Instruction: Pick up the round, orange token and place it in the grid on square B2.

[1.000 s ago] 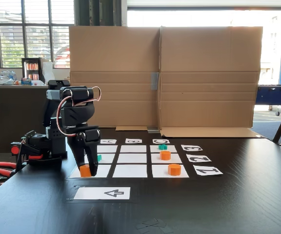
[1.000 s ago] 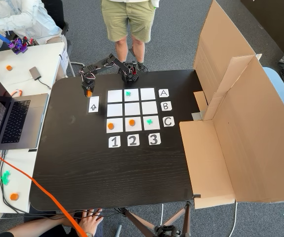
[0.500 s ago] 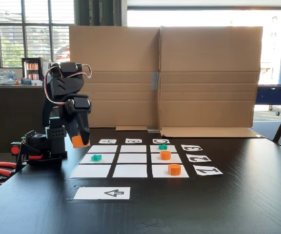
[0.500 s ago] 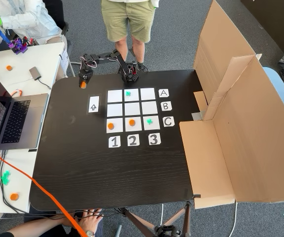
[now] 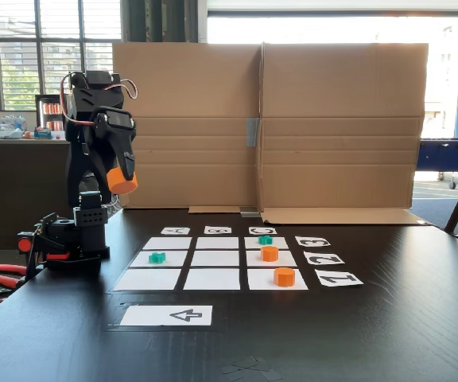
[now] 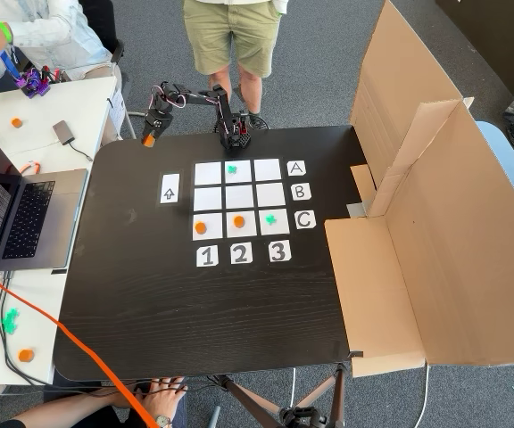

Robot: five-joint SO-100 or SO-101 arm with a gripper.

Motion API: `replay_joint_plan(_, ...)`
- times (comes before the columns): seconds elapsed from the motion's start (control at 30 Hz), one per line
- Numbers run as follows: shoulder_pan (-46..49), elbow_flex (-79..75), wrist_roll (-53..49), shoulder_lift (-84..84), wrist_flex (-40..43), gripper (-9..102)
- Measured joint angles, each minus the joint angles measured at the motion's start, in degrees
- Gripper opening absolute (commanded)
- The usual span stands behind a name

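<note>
High at the left of the table-level fixed view, the gripper (image 5: 122, 180) is clamped on the orange token (image 5: 122, 181), well above the table (image 5: 388, 318). The grid (image 5: 213, 278) lies off to its right; its middle square (image 5: 215, 258) is bare. I'd swing it across high, clear of the other orange pieces, then lower it straight down

From the fixed view above, the token (image 6: 149, 141) hangs past the table's far edge, and the middle square (image 6: 238, 197) sits well apart from it

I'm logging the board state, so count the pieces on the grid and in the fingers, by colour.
Orange tokens: 3, one in the fingers, two on the grid
Teal pieces: 2, on the grid
Total: 5
</note>
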Motion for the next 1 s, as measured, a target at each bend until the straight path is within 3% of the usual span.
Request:
replay_joint_plan(0.43, -33.13, 20.92, 2.37, 12.92, 0.0, -1)
replay_joint_plan(0.63, -47.46, 26.98, 6.77, 11.51, 0.0, -1)
replay_joint_plan(1.0, -53.26, 32.96, 11.43, -2.11, -0.53, -1)
